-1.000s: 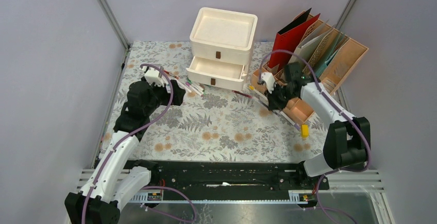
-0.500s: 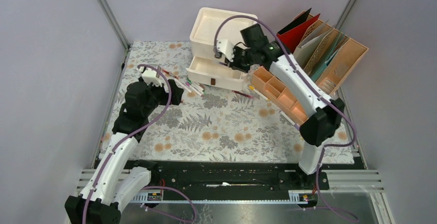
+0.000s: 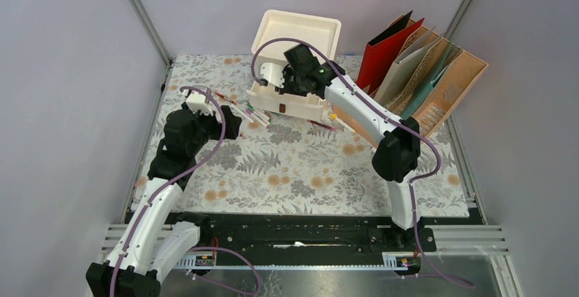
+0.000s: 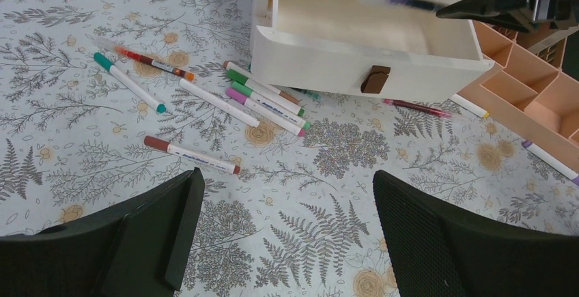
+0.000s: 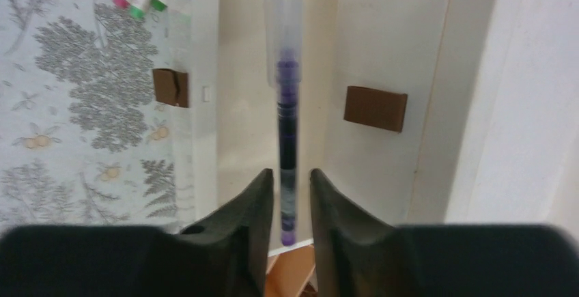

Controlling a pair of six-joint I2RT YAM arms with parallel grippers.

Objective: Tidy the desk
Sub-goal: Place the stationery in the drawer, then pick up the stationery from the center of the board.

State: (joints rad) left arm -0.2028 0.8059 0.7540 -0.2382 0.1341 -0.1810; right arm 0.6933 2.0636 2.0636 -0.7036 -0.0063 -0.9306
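Nearest me, over the flowered surface (image 4: 68, 174), my left hand (image 4: 285, 177) hangs spread wide and empty. Just past it I count at least seven markers (image 4: 263, 102) lying loose before the one open drawer (image 4: 355, 72), with one dark red pen (image 4: 416, 108) beside them. Above that drawer my right hand (image 5: 290, 174) has a purple pen (image 5: 287, 126) between its fingers; I cannot tell whether they pinch it or stand just clear. To do this well, I should line it up lengthwise, low over the drawer's middle, before parting. Beyond stand one divided tray (image 4: 532, 99) and one file rack (image 3: 437, 78).

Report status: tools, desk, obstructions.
Left tool open near loose markers. Right tool parted around purple pen over open drawer. Desk cluttered; nothing blocking drawer.
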